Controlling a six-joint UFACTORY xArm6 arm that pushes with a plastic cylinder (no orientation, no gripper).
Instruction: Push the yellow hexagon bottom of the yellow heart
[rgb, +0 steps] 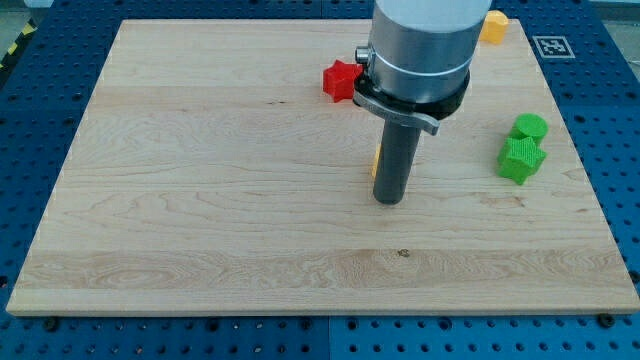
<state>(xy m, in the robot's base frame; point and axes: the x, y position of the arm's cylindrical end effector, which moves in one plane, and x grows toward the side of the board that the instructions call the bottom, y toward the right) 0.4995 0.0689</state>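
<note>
- just right of the board's middle, my tip (388, 201), the lower end of the straight dark rod, rests on the pale wooden board (200, 200).
- there is no gripper on this arm, so nothing stands apart, together or clamped; the rod simply ends blunt on the wood.
- touching the rod's left side, a little above my tip, a thin sliver of a yellow block (376, 160) shows; the rod hides nearly all of it, so i cannot tell its shape, nor whether it is the hexagon or the heart.
- far toward the view's top and to the right of my tip, a yellow-orange block (494, 26) sits at the board's top edge, just right of the grey arm body (425, 40); its shape cannot be made out either.
- toward the view's top and slightly left of my tip, a red star-shaped block (340, 80) lies just beside the arm's dark collar, well apart from my tip.
- to the right of my tip, near the board's right edge, a green round-topped block (530, 127) sits touching a green star-like block (521, 159) just below it; both are well apart from my tip.
- around the board lies a blue perforated table (40, 90).
</note>
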